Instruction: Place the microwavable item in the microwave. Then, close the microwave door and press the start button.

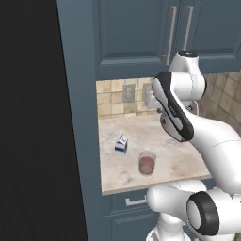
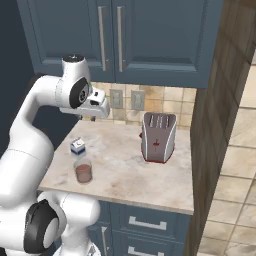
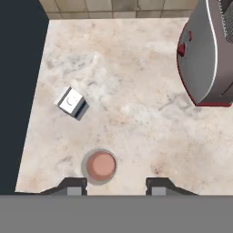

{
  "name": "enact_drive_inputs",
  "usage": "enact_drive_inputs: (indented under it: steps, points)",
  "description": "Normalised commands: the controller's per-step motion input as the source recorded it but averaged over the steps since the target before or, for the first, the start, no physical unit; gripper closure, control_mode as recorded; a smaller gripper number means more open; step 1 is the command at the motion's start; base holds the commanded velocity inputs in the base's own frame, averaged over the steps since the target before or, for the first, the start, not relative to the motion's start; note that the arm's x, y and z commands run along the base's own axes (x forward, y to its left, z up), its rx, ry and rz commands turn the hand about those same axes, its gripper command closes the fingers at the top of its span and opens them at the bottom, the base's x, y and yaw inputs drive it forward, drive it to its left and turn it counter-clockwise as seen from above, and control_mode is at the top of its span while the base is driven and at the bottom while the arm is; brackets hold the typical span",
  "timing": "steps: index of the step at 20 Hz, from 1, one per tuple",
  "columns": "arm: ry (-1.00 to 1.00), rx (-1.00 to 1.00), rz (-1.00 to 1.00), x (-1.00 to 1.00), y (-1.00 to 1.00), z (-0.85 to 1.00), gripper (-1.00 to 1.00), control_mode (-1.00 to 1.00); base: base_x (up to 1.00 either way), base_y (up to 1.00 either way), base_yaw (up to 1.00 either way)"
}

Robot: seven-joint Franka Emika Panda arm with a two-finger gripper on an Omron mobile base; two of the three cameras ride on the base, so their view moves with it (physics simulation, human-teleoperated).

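Note:
The microwavable item, a clear glass tumbler [image 1: 147, 164] [image 2: 83, 171] with reddish-brown contents, stands upright near the front edge of the marble counter [image 1: 179, 155]. In the hand view the tumbler [image 3: 99, 166] appears from above, just over my left fingertip [image 3: 73, 186] and a little left of centre. My gripper [image 3: 116, 187] hangs high above the counter, pointing down, open with nothing between its fingers. In the right base view the gripper [image 2: 87, 118] sits over the counter's back left part. The microwave and its door are out of view.
A small white-and-blue milk carton [image 1: 121, 144] [image 2: 77, 146] [image 3: 71, 102] stands behind the tumbler. A steel toaster [image 2: 158, 136] [image 3: 207, 54] occupies the counter's right side. A tall dark blue panel [image 1: 75, 117] bounds the counter on the left, and upper cabinets [image 2: 115, 35] hang above.

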Motion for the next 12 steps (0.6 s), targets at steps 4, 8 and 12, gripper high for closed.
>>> enact_drive_inputs:
  steps: [4, 8, 12]
  points:
    - [-0.01, 0.00, 0.00, -0.29, 0.03, -0.08, -1.00, -1.00, 0.00, 0.00, 0.00]
    - [0.04, -0.06, 0.00, -0.29, 0.22, -0.67, -1.00, -1.00, 0.00, 0.00, 0.00]
    - [0.19, -0.06, -0.04, 0.00, 0.15, -1.00, -1.00, -1.00, 0.00, 0.00, 0.00]
